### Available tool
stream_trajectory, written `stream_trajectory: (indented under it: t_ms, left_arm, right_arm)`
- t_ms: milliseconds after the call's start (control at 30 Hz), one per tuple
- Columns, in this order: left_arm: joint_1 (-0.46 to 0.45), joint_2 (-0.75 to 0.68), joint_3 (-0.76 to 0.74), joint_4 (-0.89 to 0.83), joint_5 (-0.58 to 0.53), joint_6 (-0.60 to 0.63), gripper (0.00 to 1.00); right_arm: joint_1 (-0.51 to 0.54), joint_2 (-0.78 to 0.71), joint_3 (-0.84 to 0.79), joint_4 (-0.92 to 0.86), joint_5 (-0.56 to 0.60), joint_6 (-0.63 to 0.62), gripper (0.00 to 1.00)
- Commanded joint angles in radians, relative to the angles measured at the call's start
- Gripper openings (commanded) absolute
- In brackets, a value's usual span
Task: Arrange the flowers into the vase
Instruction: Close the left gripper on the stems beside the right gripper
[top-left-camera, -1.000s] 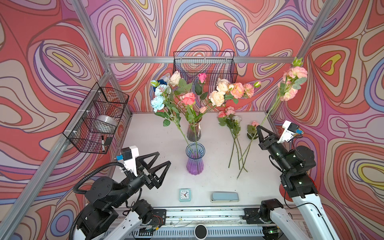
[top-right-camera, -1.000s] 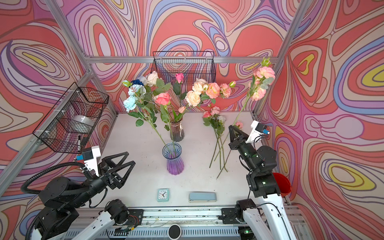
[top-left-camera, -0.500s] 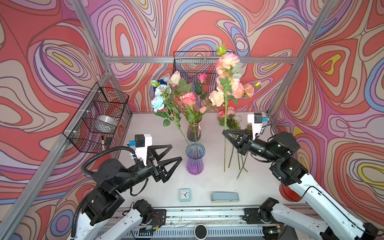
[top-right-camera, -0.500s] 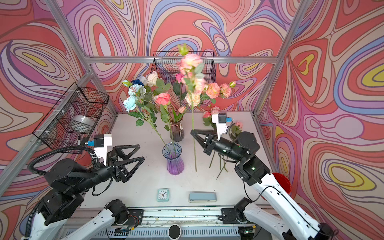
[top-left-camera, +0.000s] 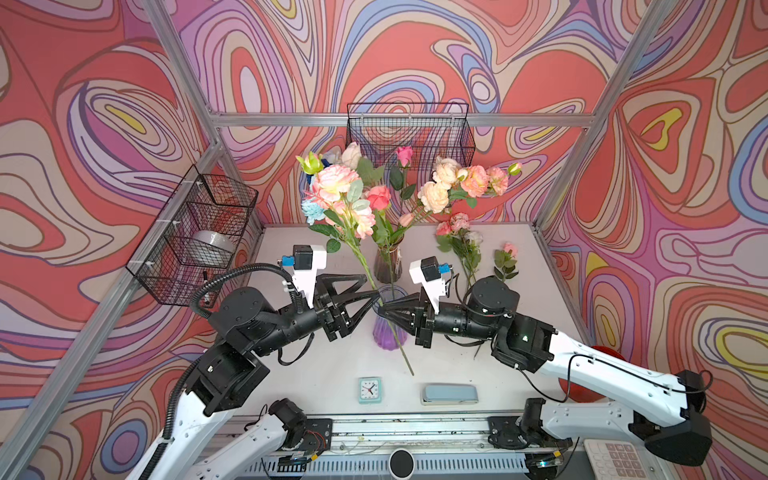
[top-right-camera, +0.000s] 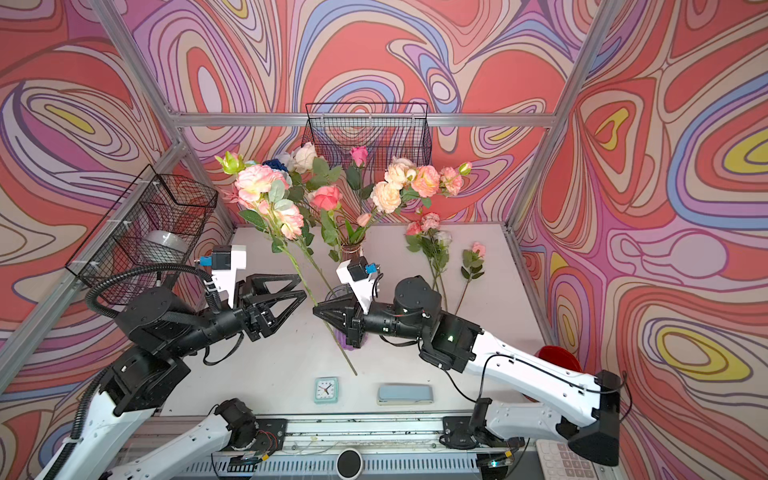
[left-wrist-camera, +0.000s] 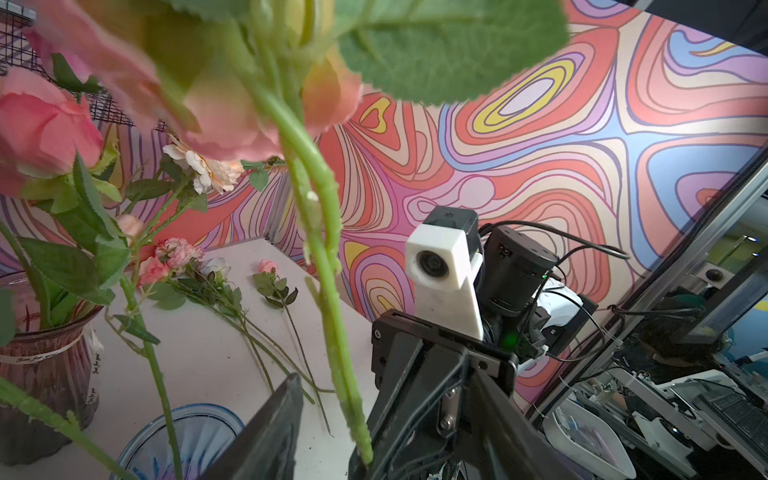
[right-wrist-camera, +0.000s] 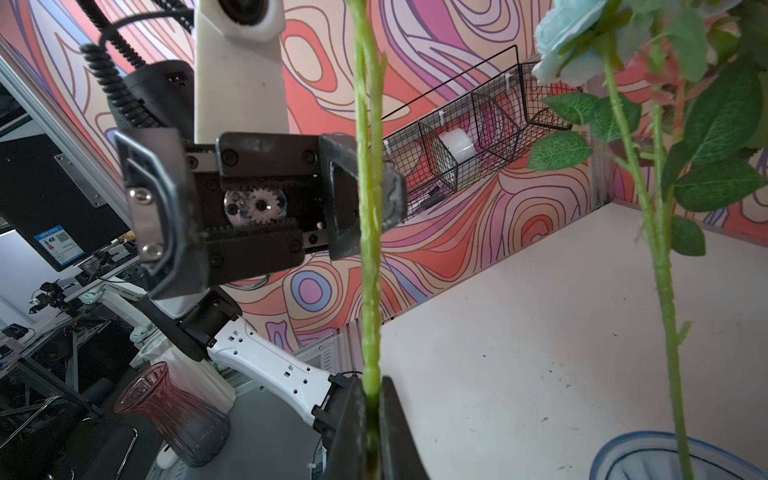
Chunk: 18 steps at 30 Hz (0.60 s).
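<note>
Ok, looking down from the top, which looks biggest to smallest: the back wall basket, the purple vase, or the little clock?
In a top view, largest to smallest:
1. back wall basket
2. purple vase, even though it is partly hidden
3. little clock

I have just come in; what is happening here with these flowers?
The right pincer is shut on the stem of a pink rose, holding it up near the purple vase, not yet in it. The left pincer, partly open, is at the same stem. Other flowers stand in the dark vase behind; several roses lie on the table.
</note>
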Motion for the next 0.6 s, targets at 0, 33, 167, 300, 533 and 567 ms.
stream_trajectory:
  t_ms: [0, 33, 167, 300, 533, 567]
  left_arm:
    - [-0.004, 0.005, 0.025, 0.048, 0.015, 0.01, 0.51]
    - [-0.004, 0.005, 0.023, 0.048, 0.014, 0.009, 0.48]
    - [-0.004, 0.002, 0.015, 0.065, 0.019, 0.0, 0.3]
    - [-0.004, 0.005, 0.018, 0.083, 0.028, -0.009, 0.11]
    - [-0.004, 0.027, 0.028, 0.107, 0.018, -0.019, 0.0]
    - [-0.004, 0.03, 0.031, 0.11, 0.015, -0.017, 0.0]
  right_arm:
    - [0.018, 0.004, 0.033, 0.055, 0.029, -0.034, 0.0]
    - [0.021, 0.005, 0.03, 0.063, 0.029, -0.033, 0.0]
    - [0.028, 0.008, 0.026, 0.077, 0.032, -0.031, 0.0]
    - [0.028, 0.008, 0.023, 0.073, 0.043, -0.031, 0.0]
    - [0.028, -0.008, 0.0, 0.072, 0.064, -0.027, 0.02]
    - [0.028, -0.015, -0.005, 0.066, 0.07, -0.03, 0.11]
